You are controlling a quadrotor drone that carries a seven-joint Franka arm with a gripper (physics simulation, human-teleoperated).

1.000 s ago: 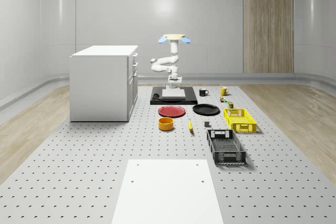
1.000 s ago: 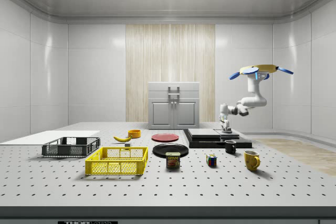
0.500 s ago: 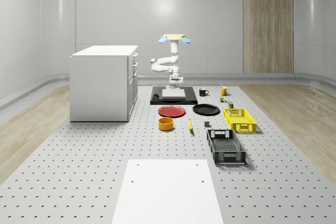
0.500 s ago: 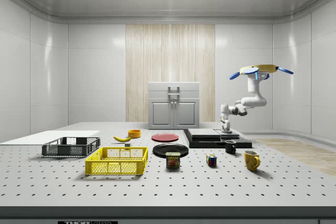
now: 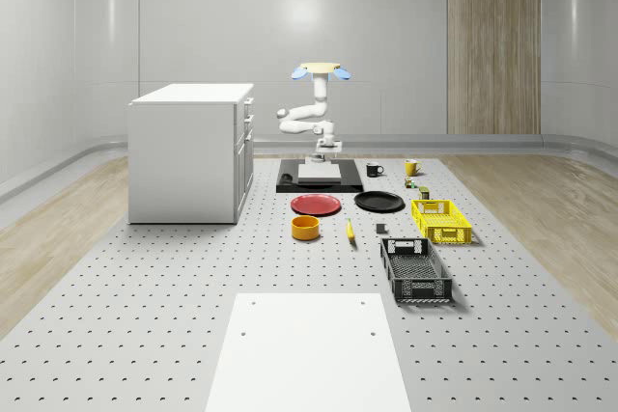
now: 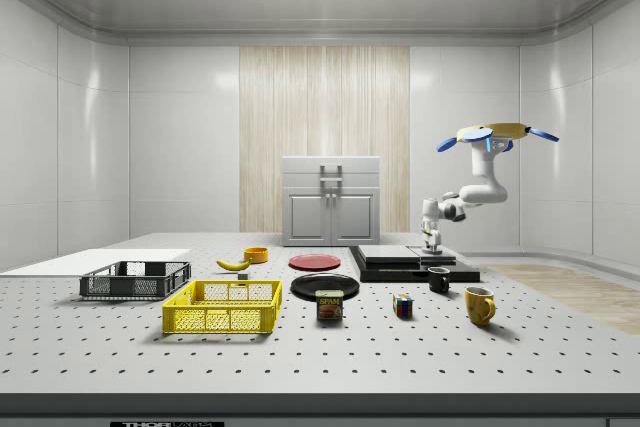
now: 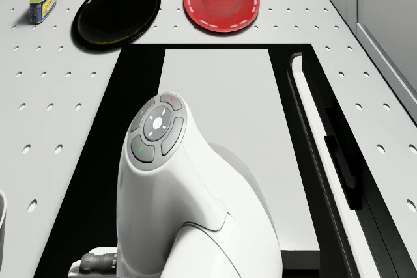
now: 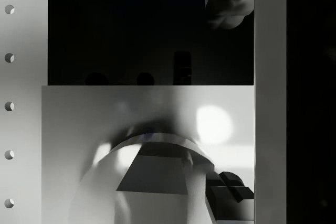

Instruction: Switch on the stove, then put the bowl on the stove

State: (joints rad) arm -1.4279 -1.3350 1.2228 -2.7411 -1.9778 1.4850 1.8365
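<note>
Across the perforated bench [image 5: 145, 315], biggest item is the white cabinet [image 5: 190, 151] on the whole-scene view's left; stove [image 5: 319, 178] sits just beside its front corner, a black base with a pale cooking slab [image 7: 221, 115] on top. Drone [image 5: 322, 70] hovers above the stove's far edge, arm [image 5: 307, 118] folded down so the gripper [image 6: 432, 244] hangs just over the slab near the black strip [image 8: 149, 30] with what looks like a small switch [image 8: 182, 66], which I read as the control end; the pose fits the switch-on step, not bowl handling. Jaws: cannot tell whether wide or narrow, and nothing appears held. Can't confirm whether the stove is on. Red plate [image 5: 316, 205] and black plate [image 5: 379, 202] lie in front of the stove, between it and the bowl. Yellow crate [image 5: 440, 220] and black crate [image 5: 414, 268] sit on the whole-scene view's right. Orange bowl [image 5: 306, 228] stands upright on the bench, well apart from the stove, beyond the red plate, untouched, so the placing step is not yet begun. Banana [image 5: 350, 231] lies near the bowl; a careless approach could nudge it.
</note>
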